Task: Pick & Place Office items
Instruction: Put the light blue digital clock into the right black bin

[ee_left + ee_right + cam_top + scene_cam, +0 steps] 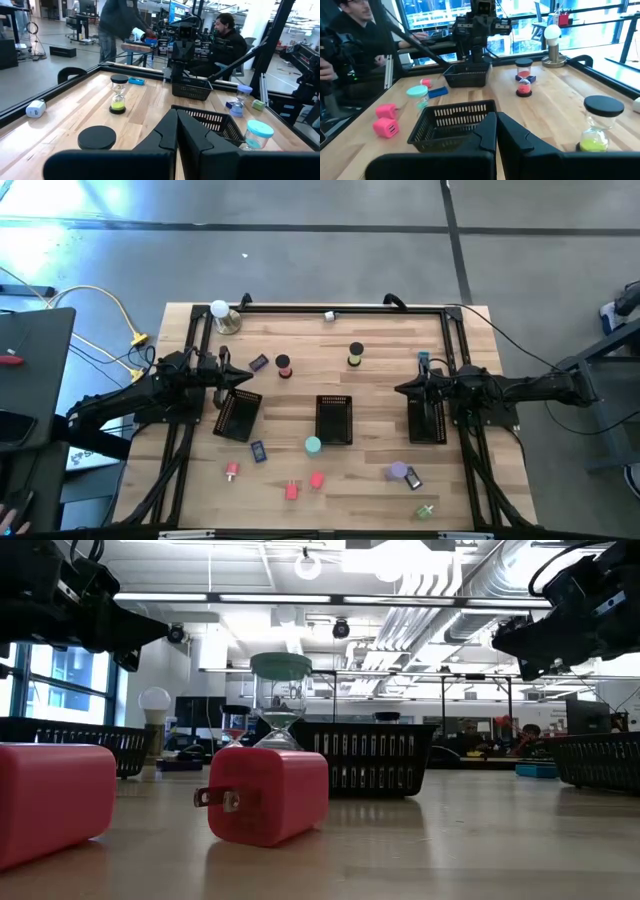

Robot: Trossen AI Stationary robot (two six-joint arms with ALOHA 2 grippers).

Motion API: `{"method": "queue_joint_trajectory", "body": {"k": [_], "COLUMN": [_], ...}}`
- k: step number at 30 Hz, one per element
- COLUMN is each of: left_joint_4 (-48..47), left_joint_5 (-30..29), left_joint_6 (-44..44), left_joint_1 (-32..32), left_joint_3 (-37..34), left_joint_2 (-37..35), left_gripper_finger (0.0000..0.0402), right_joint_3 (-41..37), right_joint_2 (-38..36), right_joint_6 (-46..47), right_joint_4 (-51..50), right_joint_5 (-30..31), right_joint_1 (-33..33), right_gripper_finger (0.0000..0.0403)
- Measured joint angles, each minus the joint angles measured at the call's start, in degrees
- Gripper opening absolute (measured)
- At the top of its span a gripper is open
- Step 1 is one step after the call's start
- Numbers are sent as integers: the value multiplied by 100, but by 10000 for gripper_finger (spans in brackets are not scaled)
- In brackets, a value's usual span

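**Both arms poised above a scattered desk**

The left gripper (243,378) and right gripper (403,389), both closed and empty, hover over the outer mesh trays (237,416). Office items lie apart from them: a teal-capped hourglass (313,445) beside the middle tray, pink plug adapters (317,480) toward the desk's (300,330) near edge.

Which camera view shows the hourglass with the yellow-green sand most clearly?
The right wrist view: the hourglass stands close, sand and black caps plain. The left wrist view shows it farther off; the high view only small. I cannot find it in the low view.
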Motion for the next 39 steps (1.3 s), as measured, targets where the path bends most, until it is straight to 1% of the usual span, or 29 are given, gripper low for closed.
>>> {"method": "queue_joint_trajectory", "body": {"k": [5,9,12,15,22,24,26,28,30,32,34,39], "left_joint_4": [2,7,4,-15,-15,-15,-14,-13,-13,-13,-14,-13], "left_joint_5": [-1,-20,-173,-295,-307,-307,-307,-308,-307,-307,-307,-312], "left_joint_6": [1,1,3,3,3,3,4,4,3,5,4,5], "left_joint_1": [0,0,0,0,-2,0,0,0,0,0,0,0], "left_joint_3": [0,0,0,0,0,0,0,0,0,0,0,0], "left_joint_2": [0,0,0,0,1,0,1,2,2,2,2,2], "left_gripper_finger": [1,1,1,1,1,1,1,1,1,1,1,1], "right_joint_3": [0,0,1,1,19,109,277,529,836,1266,1687,2827], "right_joint_2": [0,0,2,0,0,2,28,174,399,682,999,1840], "right_joint_6": [7,7,98,140,182,179,95,-14,20,244,617,1942], "right_joint_4": [63,60,173,296,375,206,149,-114,-667,-1239,-1823,-3370], "right_joint_5": [375,457,632,688,743,744,804,963,1170,1503,1866,2773], "right_joint_1": [-2,0,-2,0,-2,0,0,-1,0,-1,-2,-58], "right_gripper_finger": [4,26,59,101,203,226,239,244,244,244,244,244]}}
